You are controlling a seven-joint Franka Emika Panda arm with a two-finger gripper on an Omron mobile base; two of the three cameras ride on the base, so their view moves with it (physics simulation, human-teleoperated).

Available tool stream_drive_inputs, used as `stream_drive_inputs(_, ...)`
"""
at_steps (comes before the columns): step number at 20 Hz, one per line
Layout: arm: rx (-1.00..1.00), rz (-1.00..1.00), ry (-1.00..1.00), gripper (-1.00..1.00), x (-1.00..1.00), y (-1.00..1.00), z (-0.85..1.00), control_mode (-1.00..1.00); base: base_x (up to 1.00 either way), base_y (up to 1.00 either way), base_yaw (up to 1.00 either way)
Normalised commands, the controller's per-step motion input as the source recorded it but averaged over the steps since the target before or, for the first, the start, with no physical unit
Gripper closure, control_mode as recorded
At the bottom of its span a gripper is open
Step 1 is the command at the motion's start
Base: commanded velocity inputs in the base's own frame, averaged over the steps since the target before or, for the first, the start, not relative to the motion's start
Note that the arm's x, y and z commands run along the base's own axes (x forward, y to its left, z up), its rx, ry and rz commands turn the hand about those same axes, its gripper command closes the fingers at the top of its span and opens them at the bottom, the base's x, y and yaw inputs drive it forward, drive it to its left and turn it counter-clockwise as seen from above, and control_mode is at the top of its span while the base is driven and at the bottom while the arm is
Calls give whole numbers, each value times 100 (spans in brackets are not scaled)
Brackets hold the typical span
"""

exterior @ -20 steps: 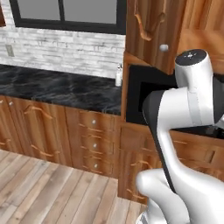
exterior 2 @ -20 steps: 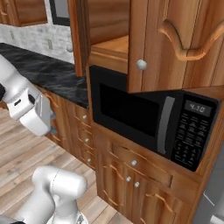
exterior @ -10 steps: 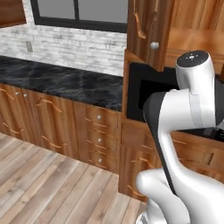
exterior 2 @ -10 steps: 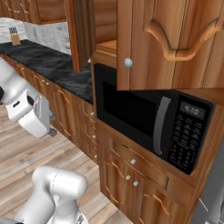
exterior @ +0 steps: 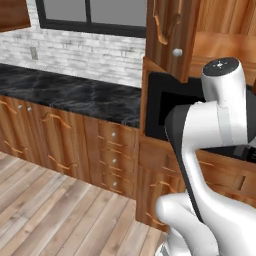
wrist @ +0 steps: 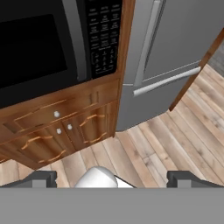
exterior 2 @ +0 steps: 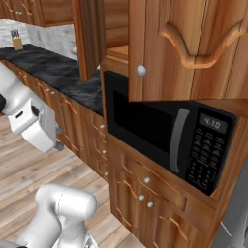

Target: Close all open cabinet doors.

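A cabinet door (exterior: 167, 30) with an arch moulding and a round silver knob stands swung out above the microwave (exterior: 165, 107). From the other side a cabinet door (exterior 2: 189, 48) juts out over the microwave front (exterior 2: 155, 131), with the bare shelf (exterior 2: 116, 51) showing to its left. A dark upright panel (exterior 2: 87, 34) borders that opening; I cannot tell whether it is a door. My gripper (wrist: 113, 179) is open, fingertips (wrist: 43, 178) wide apart with nothing between them. It looks down at the lower cabinets. My white hand (exterior 2: 34, 123) hangs low, left of the microwave cabinet.
A black stone counter (exterior: 65, 92) runs left over drawers (exterior: 112, 160) and lower cabinets. A steel fridge (wrist: 175, 57) stands beside the microwave column. A knife block (exterior 2: 17, 41) sits far back on the counter. Wooden floor (exterior: 45, 210) spreads below.
The whole picture has shifted in both base views, so the base has moved; the microwave cabinet looks about as far off as before. The gripper has stayed open.
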Motion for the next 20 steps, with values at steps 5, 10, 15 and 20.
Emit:
stream_drive_inputs(5, 0, 0, 0, -100, 0, 0, 0, 100, 22, -19, 55)
stream_drive_inputs(10, 0, 0, 0, -100, 0, 0, 0, 100, 0, 0, 3)
stream_drive_inputs(15, 0, 0, 0, -100, 0, 0, 0, 100, 12, 0, -8)
stream_drive_inputs(20, 0, 0, 0, -100, 0, 0, 0, 100, 2, -25, 54)
